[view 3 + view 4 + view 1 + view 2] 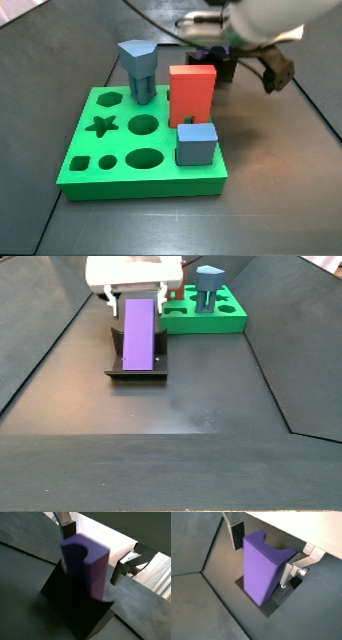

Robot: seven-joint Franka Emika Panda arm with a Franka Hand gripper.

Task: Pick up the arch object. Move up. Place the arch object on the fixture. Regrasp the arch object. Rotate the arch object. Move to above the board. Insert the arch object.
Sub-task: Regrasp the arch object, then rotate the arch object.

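Dark grey tabletop, with the plain purple arch object (138,332) leaning on the small dark fixture (138,366).

Silver-fingered gripper (135,298) stood spread wide around the block's upper end (neither finger touched it in both wrist views). Bright green board (211,318) sat near, at about two o'clock from the fixture, carrying a blue-grey pentagon column (136,69), a red-orange rectangular block (193,92) and a small blue cube (197,143).

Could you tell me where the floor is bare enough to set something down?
The floor in front of the fixture is bare. Crowded: the fixture, where the gripper flanks the arch object, and the board behind.
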